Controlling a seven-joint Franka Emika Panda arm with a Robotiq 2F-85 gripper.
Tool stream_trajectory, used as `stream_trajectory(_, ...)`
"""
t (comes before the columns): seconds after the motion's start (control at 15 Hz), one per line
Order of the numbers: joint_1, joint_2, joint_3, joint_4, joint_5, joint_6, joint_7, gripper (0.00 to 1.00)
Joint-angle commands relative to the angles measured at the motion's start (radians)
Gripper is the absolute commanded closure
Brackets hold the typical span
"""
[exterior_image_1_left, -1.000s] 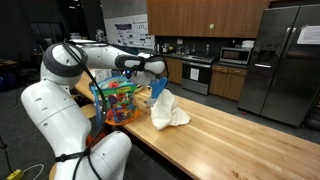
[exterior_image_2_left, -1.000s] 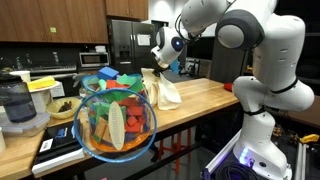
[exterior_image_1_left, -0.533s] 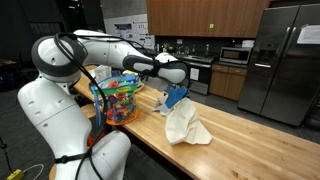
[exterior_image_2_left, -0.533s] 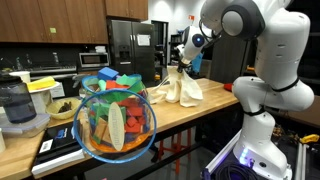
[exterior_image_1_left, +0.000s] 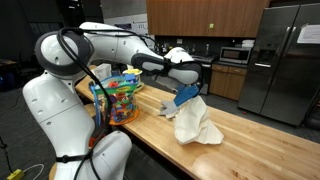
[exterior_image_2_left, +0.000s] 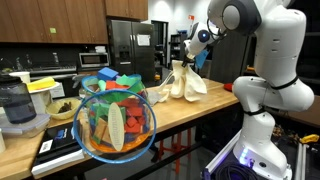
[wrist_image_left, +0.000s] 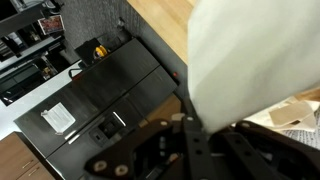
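My gripper (exterior_image_1_left: 188, 95) is shut on a white cloth (exterior_image_1_left: 198, 124) and holds its top edge above the wooden table (exterior_image_1_left: 250, 150). The cloth hangs down with its lower part resting on the tabletop. In an exterior view the cloth (exterior_image_2_left: 185, 84) hangs below the gripper (exterior_image_2_left: 190, 62) near the table's far end. In the wrist view the cloth (wrist_image_left: 255, 55) fills the upper right and runs down between the dark fingers (wrist_image_left: 200, 135).
A clear plastic tub full of colourful toys (exterior_image_1_left: 118, 98) stands on the table by the robot's base; it also shows close up (exterior_image_2_left: 115, 118). A black stove (exterior_image_1_left: 195, 72), cabinets and a steel fridge (exterior_image_1_left: 280, 60) stand behind. A dark jar with a black lid sits on the same table.
My gripper has carried the cloth along the table, away from the toy tub. The cloth stays pinched and drags over the tabletop.
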Motion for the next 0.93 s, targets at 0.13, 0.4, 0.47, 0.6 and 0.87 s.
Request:
stream_trajectory(0.13,-0.179,-0.03,0.198,0.192,0.014,0.021,0.002,0.99)
stream_trajectory(0.4,-0.273,-0.024,0.351,0.319,0.01,0.022,-0.015,0.99)
stream_trajectory(0.47,-0.289,-0.027,0.38,0.343,0.007,0.022,-0.02,0.99)
stream_trajectory(0.6,-0.306,-0.041,0.417,0.378,-0.002,0.022,-0.029,0.99)
stream_trajectory(0.87,-0.278,-0.081,0.379,0.394,-0.042,0.015,-0.009,0.99)
